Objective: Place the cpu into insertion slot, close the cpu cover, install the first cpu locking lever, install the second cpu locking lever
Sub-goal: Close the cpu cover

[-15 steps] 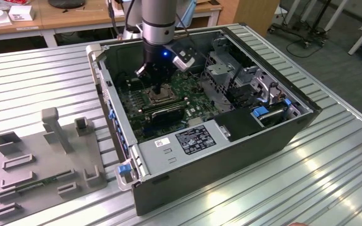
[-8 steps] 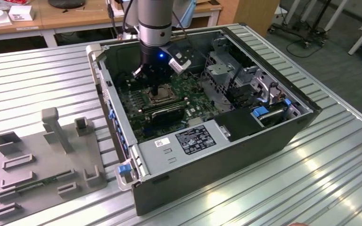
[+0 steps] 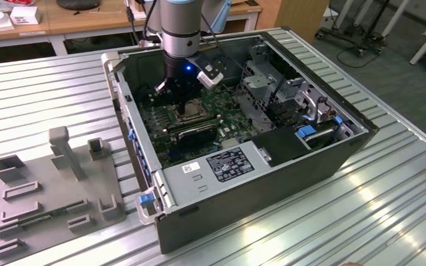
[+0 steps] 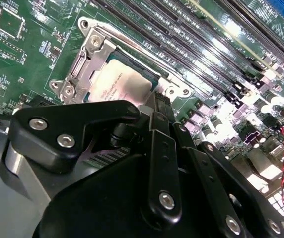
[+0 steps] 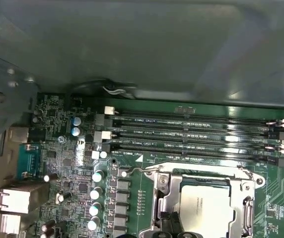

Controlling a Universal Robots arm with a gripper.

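**Ribbed metal desk (image 3: 390, 210) bears an open computer case (image 3: 272, 183); tool (image 4: 158, 101) low over the cpu (image 4: 124, 87)**

Wooden benches (image 3: 80, 22) line the room behind the desk.

The cpu lies flat in the insertion slot (image 5: 201, 180), silvery top up, just under the tool's tip. The cpu cover (image 5: 163, 198) lies down around it, and the chip shows through its cut-out centre. A thin wire locking lever (image 5: 132, 170) runs along the cover's edge farthest from the tool; whether it is latched cannot be told.

In both wrist views the tool's black tip sits at the cover's near edge, just beside the cpu. Whether it touches the metal cannot be told, but the tool is together.

Beyond the lever, farther from the tool, long black memory slots (image 5: 191, 131) run side by side on the green motherboard (image 5: 57, 148). A row of small silver capacitors (image 5: 97, 193) stands off to one side of the slot.

In the exterior view the robot arm (image 3: 179, 22) comes straight down into the case, with a blue light (image 3: 188, 68) on the tool's body. A labelled power supply (image 3: 224, 163) lies nearer the camera than the tool. Well away from the tool, toward the exterior view's left, a grey fixture tray (image 3: 57, 188) rests on the desk.
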